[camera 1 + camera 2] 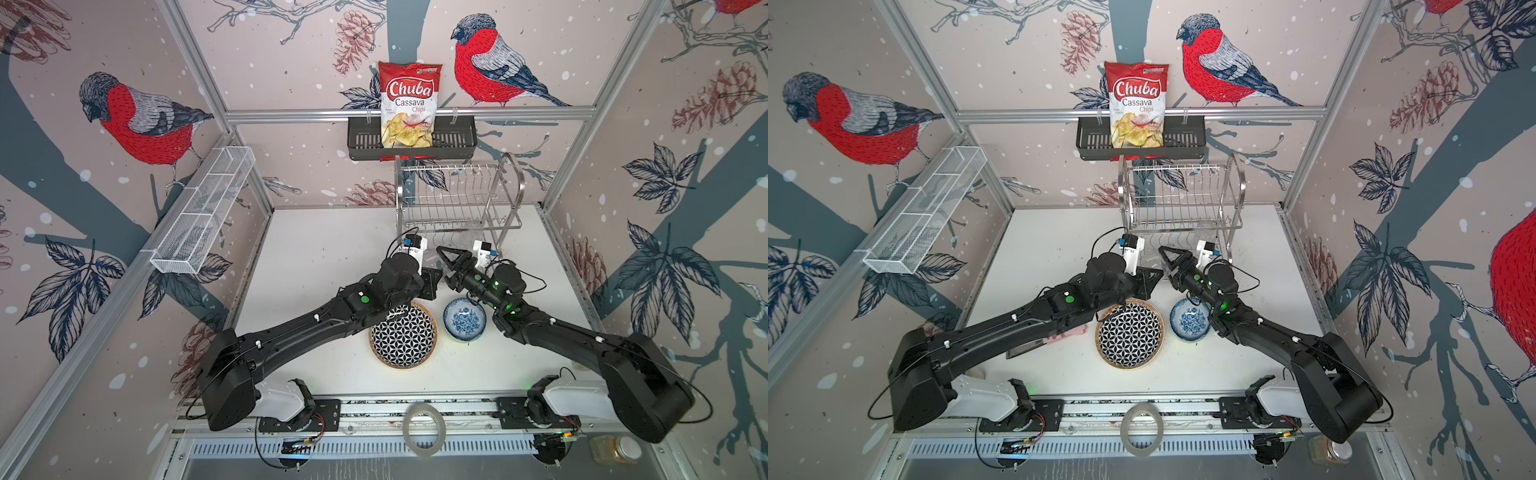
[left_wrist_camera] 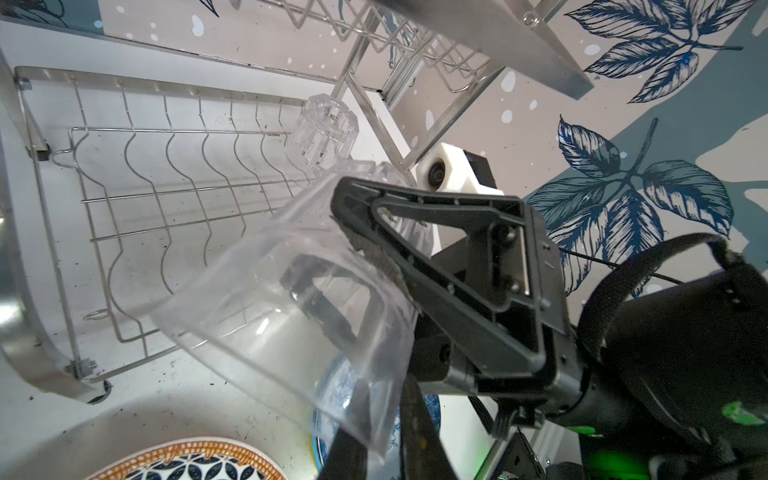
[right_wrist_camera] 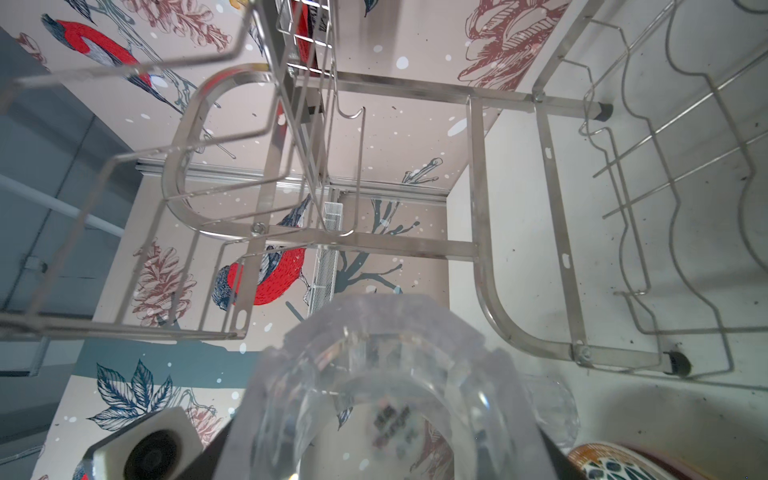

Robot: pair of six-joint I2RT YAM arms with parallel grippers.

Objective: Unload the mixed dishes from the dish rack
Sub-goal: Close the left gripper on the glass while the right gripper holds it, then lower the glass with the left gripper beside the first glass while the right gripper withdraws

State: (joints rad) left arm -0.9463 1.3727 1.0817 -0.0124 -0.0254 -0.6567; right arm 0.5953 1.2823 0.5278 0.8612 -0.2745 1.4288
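In both top views the steel dish rack (image 1: 457,195) (image 1: 1183,195) stands at the back. Just in front of it, my right gripper (image 1: 446,257) (image 3: 386,436) is shut around the body of a clear glass (image 3: 374,374) (image 2: 270,299) held tilted in the air. My left gripper (image 2: 384,399) (image 1: 432,282) is shut on that same glass, with the rim wall pinched between its fingers. A second clear glass (image 2: 328,133) stands upside down on the rack's lower shelf. The geometric plate (image 1: 403,336) and the blue-floral bowl (image 1: 464,320) lie on the table under the arms.
A black wall basket (image 1: 457,141) holding a chips bag (image 1: 409,104) hangs above the rack. A white mesh basket (image 1: 203,212) runs along the left wall. A tape roll (image 1: 424,430) and a jar (image 1: 615,449) sit at the front edge. Something pink (image 1: 1067,332) lies under my left arm.
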